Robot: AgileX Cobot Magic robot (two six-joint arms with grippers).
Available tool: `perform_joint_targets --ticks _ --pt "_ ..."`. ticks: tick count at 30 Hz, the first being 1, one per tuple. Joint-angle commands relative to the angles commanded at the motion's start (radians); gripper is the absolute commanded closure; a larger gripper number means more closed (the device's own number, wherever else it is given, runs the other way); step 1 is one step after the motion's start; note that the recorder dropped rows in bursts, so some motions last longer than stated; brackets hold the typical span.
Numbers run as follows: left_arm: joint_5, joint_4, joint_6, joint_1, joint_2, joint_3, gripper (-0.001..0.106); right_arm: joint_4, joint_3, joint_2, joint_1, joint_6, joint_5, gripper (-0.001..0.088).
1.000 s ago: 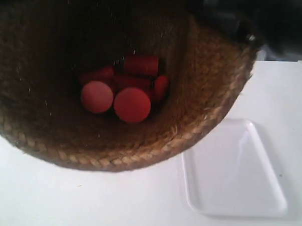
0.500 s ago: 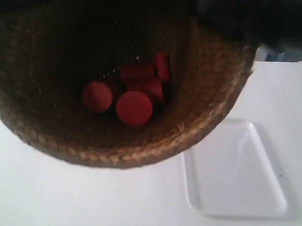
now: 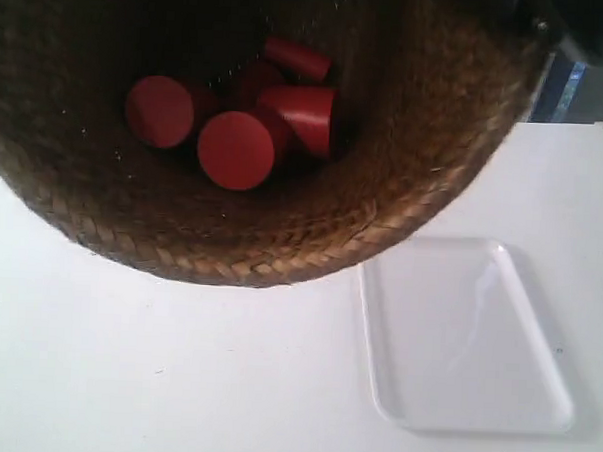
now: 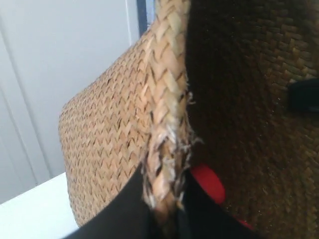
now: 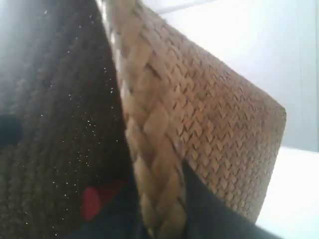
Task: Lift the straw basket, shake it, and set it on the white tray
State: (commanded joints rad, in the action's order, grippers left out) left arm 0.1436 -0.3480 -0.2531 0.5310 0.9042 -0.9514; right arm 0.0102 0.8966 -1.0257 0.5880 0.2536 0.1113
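Observation:
The straw basket (image 3: 415, 141) hangs high in the air and fills the upper part of the exterior view, its dark inside facing the camera. My left gripper (image 4: 163, 209) is shut on its braided rim (image 4: 167, 99), one black finger outside the wall and one inside. On the opposite side my right gripper (image 5: 162, 214) is shut on the rim (image 5: 144, 114) the same way. The white tray (image 3: 467, 338) lies flat on the table at the lower right of the exterior view, below and beside the basket.
Several red cylinders (image 3: 235, 148) lie loose on the basket's bottom; one red piece (image 4: 207, 181) shows beside my left inner finger and another (image 5: 92, 201) beside my right. The white table (image 3: 155, 370) spreads under the basket and the tray.
The basket has moved upward in the exterior view and its near rim now sits higher. The red cylinders have rolled and shifted toward the upper left inside it. The tray has not moved.

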Motion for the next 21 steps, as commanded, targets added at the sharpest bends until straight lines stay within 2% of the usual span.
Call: perform_joint_targets --ticks 3,5,8,10,12,14,16,18,21 --pt "0.052 -0.007 0.012 0.000 -0.074 -0.083 0.105 -0.020 0.088 0.108 0.006 0.011 0.124 0.0868" --pt "0.050 0.066 0.012 -0.003 -0.110 -0.102 0.105 -0.010 0.094 0.181 0.010 0.011 0.096 0.0868" --pt "0.015 0.084 0.074 -0.013 -0.071 -0.018 0.105 -0.005 -0.016 0.143 0.010 -0.001 -0.075 0.0868" --pt "-0.013 0.080 0.081 -0.013 -0.018 0.014 0.105 -0.010 -0.059 0.058 -0.003 -0.020 -0.094 0.0868" --pt "-0.015 0.046 0.126 -0.013 -0.028 -0.028 0.105 -0.037 -0.019 0.064 -0.007 0.042 -0.011 0.0868" --pt "0.005 0.004 0.124 0.004 -0.077 -0.094 0.105 -0.037 0.031 0.143 0.003 0.058 0.033 0.0868" --pt "0.017 0.044 0.106 0.009 -0.107 -0.131 0.105 -0.035 0.052 0.199 0.011 0.058 0.027 0.0868" --pt "0.012 0.066 0.097 0.009 -0.098 -0.089 0.105 -0.032 0.008 0.175 0.009 0.058 -0.015 0.0868" --pt "-0.002 0.065 0.116 0.009 -0.001 -0.002 0.105 -0.032 -0.055 0.026 0.009 0.058 -0.028 0.0868"
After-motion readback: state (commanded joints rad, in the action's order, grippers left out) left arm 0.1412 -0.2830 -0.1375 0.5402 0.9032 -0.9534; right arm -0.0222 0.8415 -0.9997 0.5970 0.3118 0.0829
